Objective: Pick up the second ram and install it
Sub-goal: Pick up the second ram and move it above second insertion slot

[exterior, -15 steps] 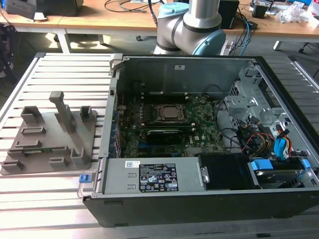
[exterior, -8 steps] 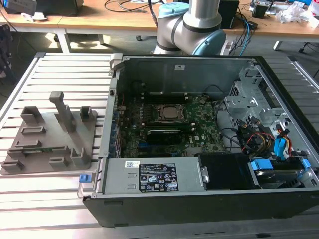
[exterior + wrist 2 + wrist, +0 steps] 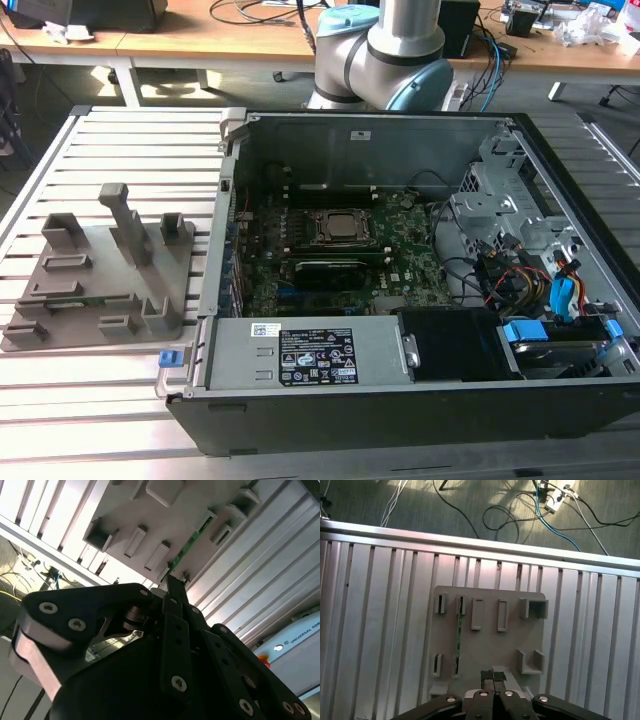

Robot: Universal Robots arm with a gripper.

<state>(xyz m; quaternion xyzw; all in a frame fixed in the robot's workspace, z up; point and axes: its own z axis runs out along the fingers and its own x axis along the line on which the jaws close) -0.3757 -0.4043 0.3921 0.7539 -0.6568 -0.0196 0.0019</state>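
Gripper (image 3: 493,676): fingers closed against each other with no gap between them, nothing held; in both wrist views it hangs above the near edge of the tray (image 3: 512,630), clear of it. Second ram (image 3: 458,636): seated on edge in the tray, held between pairs of upright posts, off to one side of the gripper and not touched by it. Its long axis runs parallel to the table slats, and one end points toward the tray edge below the gripper; in the second wrist view it shows as a thin green strip (image 3: 189,547) between the posts. The tray lies flat on the table (image 3: 380,630), a surface of aluminium slats with dark grooves between them. In the exterior view the tray (image 3: 100,270) sits at the exterior view's left, close beside the open case (image 3: 350,150), which lies on the same table with its motherboard (image 3: 400,260) facing up. The arm (image 3: 400,40) rises behind the case. Beyond the table edge: grey floor (image 3: 470,500) with loose cables (image 3: 515,515) and a power strip (image 3: 555,495); wooden desks (image 3: 200,35) stand behind.
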